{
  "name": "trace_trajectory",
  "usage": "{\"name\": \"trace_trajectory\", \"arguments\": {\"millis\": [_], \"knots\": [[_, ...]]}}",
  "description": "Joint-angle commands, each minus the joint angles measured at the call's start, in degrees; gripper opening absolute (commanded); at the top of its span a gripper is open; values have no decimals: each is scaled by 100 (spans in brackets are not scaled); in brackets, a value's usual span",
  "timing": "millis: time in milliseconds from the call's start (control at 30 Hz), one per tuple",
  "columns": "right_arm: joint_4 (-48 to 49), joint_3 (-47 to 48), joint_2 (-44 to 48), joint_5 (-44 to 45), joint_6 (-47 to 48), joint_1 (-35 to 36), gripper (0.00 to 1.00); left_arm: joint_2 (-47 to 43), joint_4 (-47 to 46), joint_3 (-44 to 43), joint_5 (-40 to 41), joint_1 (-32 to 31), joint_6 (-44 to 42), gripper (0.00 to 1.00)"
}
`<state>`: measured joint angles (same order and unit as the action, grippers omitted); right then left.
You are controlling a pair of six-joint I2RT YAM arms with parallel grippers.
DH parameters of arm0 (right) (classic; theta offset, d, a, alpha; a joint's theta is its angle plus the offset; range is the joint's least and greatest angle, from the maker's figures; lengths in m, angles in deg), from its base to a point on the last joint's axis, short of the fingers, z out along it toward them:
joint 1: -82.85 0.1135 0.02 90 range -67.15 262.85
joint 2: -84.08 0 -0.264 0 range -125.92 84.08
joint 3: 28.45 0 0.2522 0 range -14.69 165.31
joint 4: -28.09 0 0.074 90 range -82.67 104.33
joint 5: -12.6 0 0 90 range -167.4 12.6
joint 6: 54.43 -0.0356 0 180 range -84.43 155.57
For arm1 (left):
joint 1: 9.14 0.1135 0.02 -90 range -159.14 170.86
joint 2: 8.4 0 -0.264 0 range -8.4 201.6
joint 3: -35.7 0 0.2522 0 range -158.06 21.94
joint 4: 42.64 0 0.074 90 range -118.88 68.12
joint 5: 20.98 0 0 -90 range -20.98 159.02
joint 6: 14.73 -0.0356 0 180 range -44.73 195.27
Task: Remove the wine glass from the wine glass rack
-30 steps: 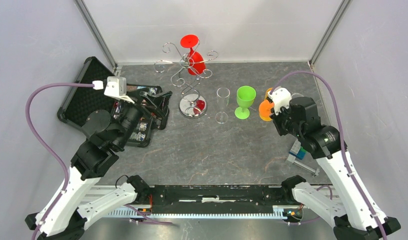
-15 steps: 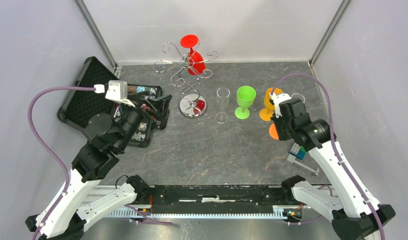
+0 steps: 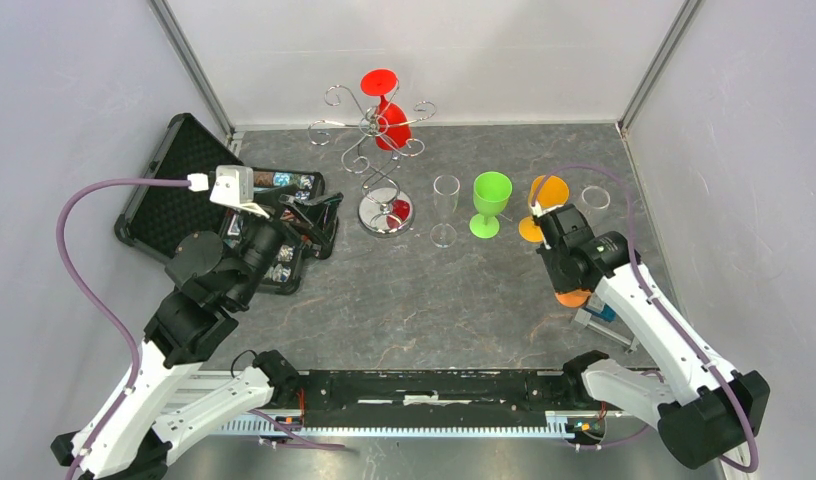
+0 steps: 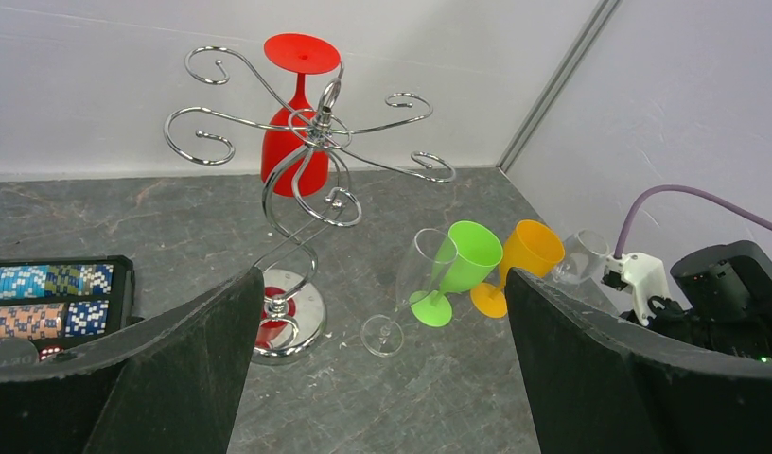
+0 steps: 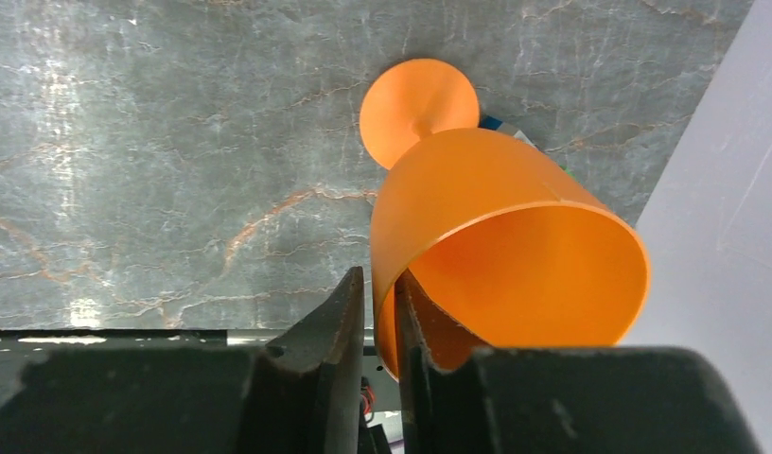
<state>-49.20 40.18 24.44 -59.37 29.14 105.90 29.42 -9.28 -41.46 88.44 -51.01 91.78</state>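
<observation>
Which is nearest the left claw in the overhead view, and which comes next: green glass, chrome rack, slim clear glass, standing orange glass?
1. Chrome rack, just right of the left claw.
2. Slim clear glass, mid-table.
3. Green glass, further right.
4. Standing orange glass, far right.

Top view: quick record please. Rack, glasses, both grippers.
rack: chrome wire stand, back middle of the table
on rack: one red glass, hanging upside down
standing on table: clear glass, green glass, orange glass, small clear glass, in a row to the right of the rack
left gripper: open, empty, facing the rack
right gripper: opening around the rim of a second orange glass
case: black, open, left of the rack
</observation>
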Motion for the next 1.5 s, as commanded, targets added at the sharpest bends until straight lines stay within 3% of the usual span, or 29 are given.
{"name": "trace_trajectory", "arguments": {"millis": [0,67,200,500,567,733,1000,1133,1367,1467], "knots": [[-4,144,-11,374,-182,-20,25,-71,-206,38,104,-6,-263,100],[47,155,-40,403,-181,-20,31,-81,-210,47,106,-6,-271,100],[95,210,-166,694,-304,-28,31,-98,-184,33,115,-6,-291,100],[124,578,-510,1401,-464,-33,26,-135,-105,-38,176,-6,-359,100],[112,707,-579,1487,-478,-28,29,-134,-105,-50,185,-6,-368,100],[214,1134,-570,1417,-429,-29,48,-105,-97,-83,211,-5,-403,100],[694,1855,-251,743,-232,-29,56,231,-90,-340,577,-6,-259,100],[1437,1790,73,-118,-90,-33,57,702,-173,-552,855,-6,-116,100],[2966,882,544,-1911,-555,-29,56,2214,-4,-1907,344,136,170,100],[3324,569,656,-2380,-706,-29,55,2849,166,-2591,-601,700,311,100]]}}
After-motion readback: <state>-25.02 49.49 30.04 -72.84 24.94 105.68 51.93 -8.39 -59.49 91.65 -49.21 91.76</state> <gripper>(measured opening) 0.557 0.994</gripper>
